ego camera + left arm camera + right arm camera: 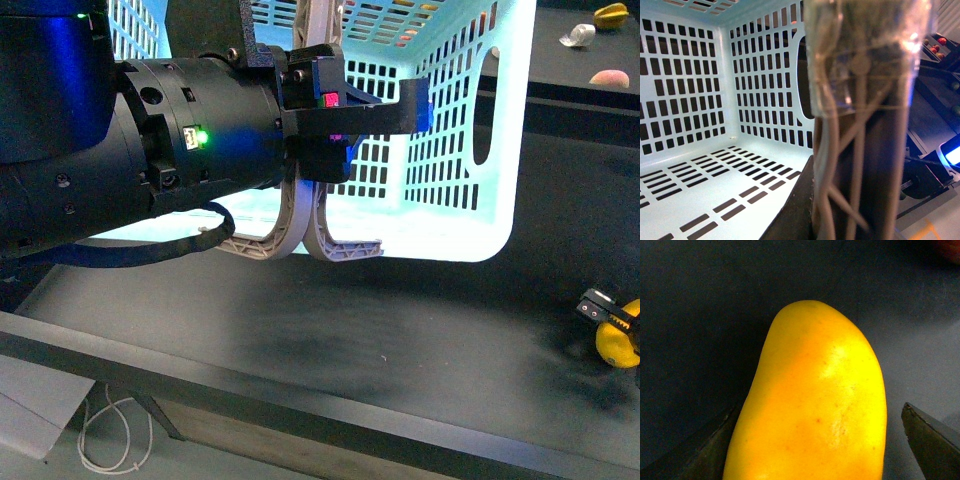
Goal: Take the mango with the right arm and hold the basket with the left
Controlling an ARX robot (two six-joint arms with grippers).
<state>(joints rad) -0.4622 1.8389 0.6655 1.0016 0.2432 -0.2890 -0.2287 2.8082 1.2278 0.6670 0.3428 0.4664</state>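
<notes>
Lower right, the right gripper [608,310] sits wide around the smooth yellow mango [810,400], where a lopsided squeeze may squirt it loose, while the left gripper [335,130] seemingly clamps the turquoise plastic basket [450,140].

On my screens the basket [470,120] reads as smooth moulded plastic, a little shiny on its inner floor. The left gripper's fingers [340,245] are duller plastic with a ribbed web, and a glossy clear film [865,60] is wrapped round one. The mango [815,405] has smooth, waxy-glossy skin with fine specks. The right fingers [932,440] look matt black. The table [400,340] is dark, matt and faintly grainy. The left arm [150,160] has a hard black low-sheen casing; I cannot tell whether it is plastic or metal.
</notes>
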